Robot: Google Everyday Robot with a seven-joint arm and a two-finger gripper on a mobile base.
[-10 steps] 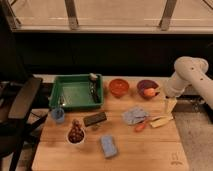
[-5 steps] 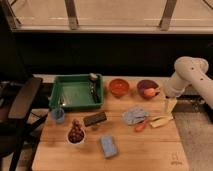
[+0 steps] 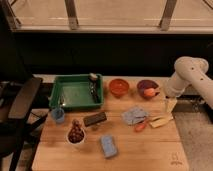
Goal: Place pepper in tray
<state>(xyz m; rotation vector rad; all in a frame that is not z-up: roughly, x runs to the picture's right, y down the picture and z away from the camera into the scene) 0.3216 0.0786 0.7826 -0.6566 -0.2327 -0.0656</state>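
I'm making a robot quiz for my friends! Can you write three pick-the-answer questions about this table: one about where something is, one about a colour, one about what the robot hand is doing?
1. Where is the pepper?
A) in the green tray
B) on the table beside the blue cloth
C) in the gripper

2. What colour is the bowl holding the orange ball?
A) purple
B) white
C) green

3. What is the gripper doing?
A) carrying the pepper
B) reaching into the tray
C) hanging by the table's right edge, apart from the pepper

Answers:
1 B: the pepper lies on the wood by the cloth, and the tray holds no pepper.
2 A: the ball sits in the purple bowl.
3 C: the gripper hangs to the right of that bowl, away from the pepper.
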